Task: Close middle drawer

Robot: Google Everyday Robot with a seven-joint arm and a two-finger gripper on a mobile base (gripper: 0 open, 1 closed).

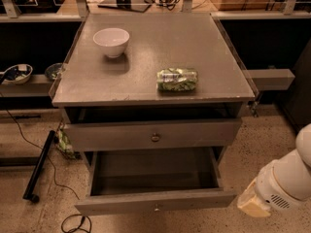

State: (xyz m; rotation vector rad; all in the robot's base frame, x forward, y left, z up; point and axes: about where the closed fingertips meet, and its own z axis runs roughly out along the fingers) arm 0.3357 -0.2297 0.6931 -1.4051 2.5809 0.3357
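Seeing the middle drawer (155, 201) sticking far out near, under the top drawer (121, 136). Placing the claw (253, 205), probably, just right of its front corner, grip state impossible to tell. Risking an off-centre shove there, skewing and jamming the box.

Dim warm overhead light, soft bowl (112, 41) shadow, middle drawer (154, 201) interior dark, tool (253, 205) lit lower right.
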